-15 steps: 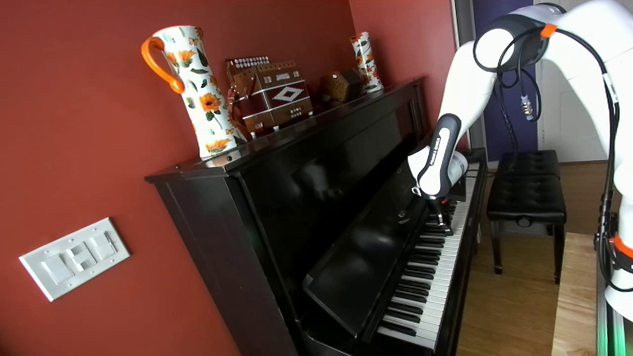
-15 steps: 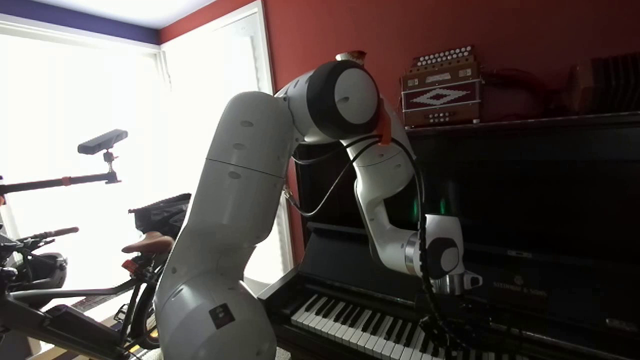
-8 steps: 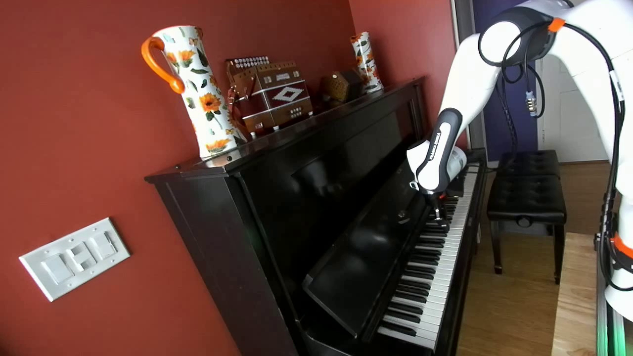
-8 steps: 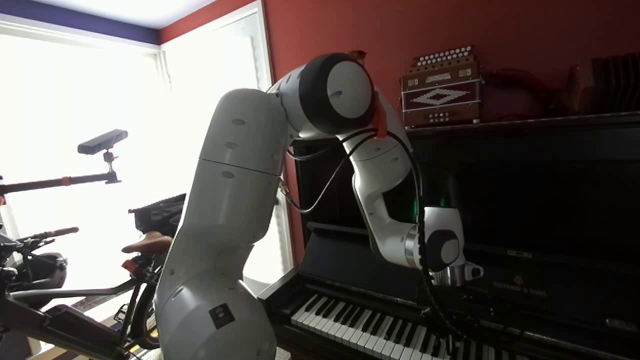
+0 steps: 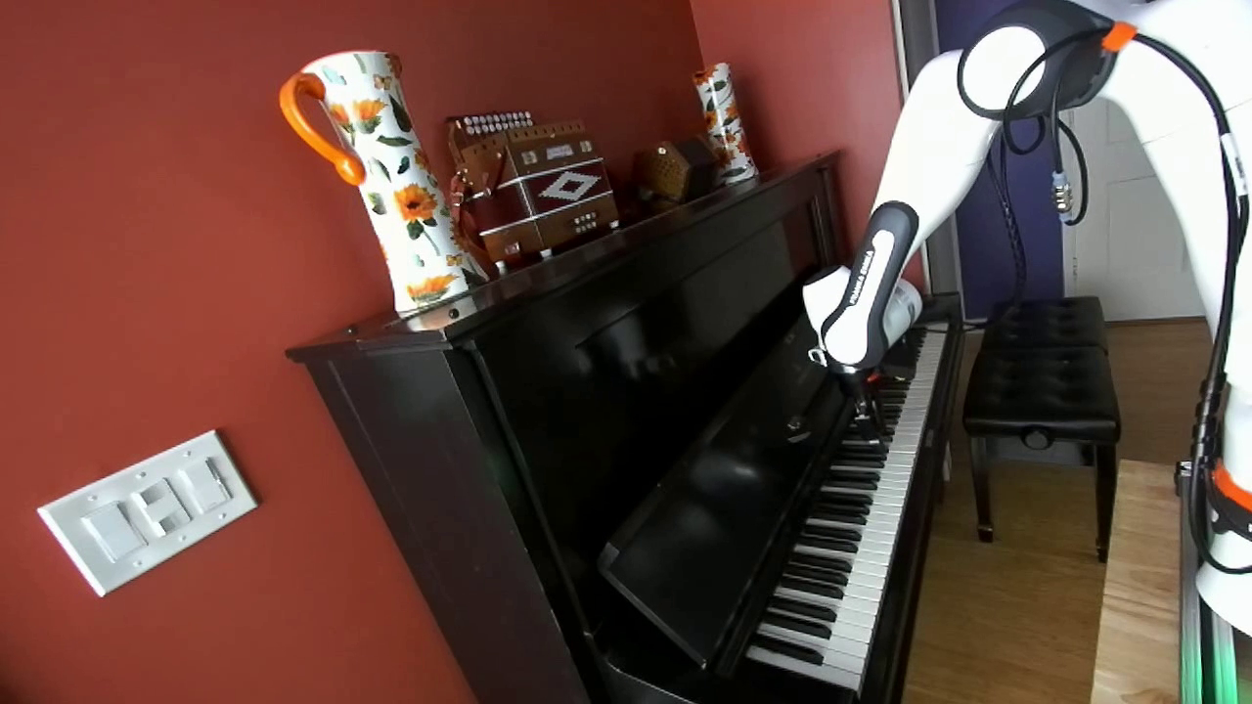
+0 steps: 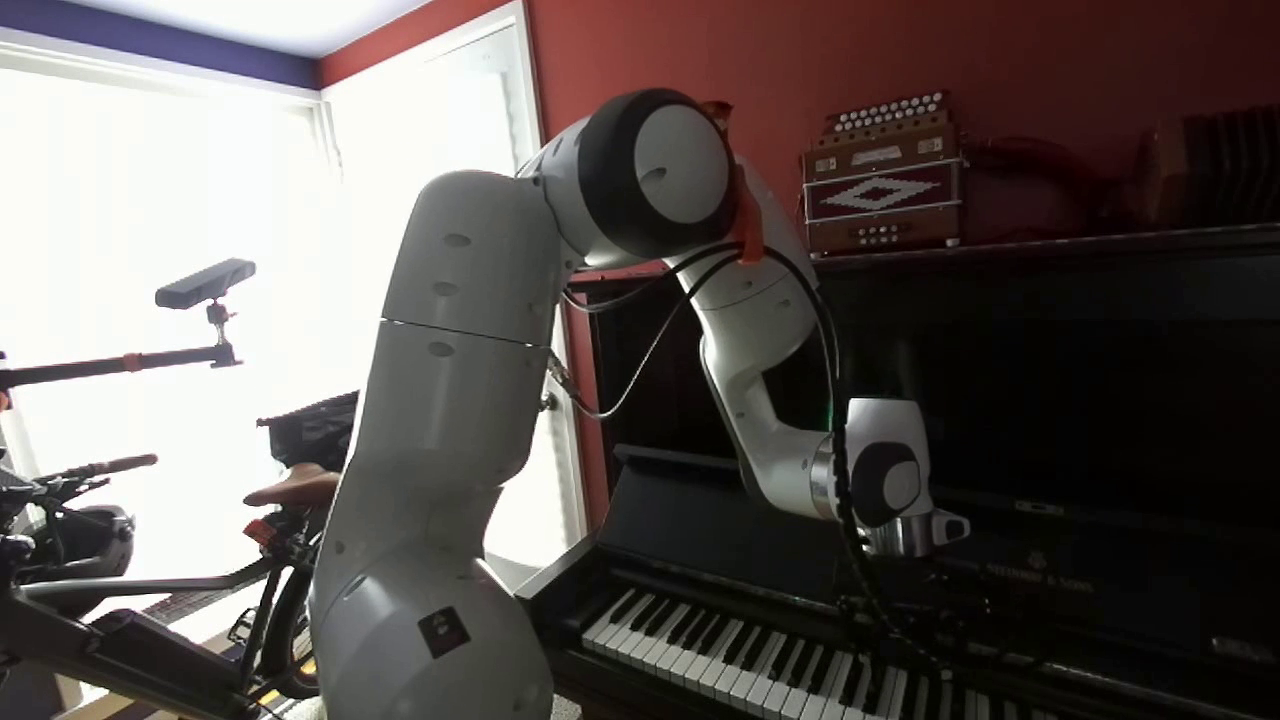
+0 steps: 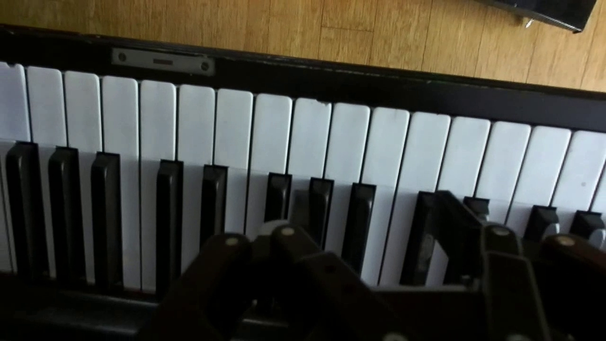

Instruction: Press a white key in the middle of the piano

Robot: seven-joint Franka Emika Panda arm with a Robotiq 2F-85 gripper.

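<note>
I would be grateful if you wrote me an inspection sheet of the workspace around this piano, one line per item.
Surface: row of white and black keys exposed; one white key's front edge looks nicked in the wrist view.
Job's things: black upright piano, no key clearly pressed.
Clutter: flowered jug, accordion, smaller brown instrument and flowered vase, all on the piano top.
Gripper: jaws apart, over the keys; contact cannot be judged.
Cables: black cables loop along the arm; one droops toward the keys in an exterior view.
Surroundings: padded bench, bicycle, switch plate on the red wall.
</note>
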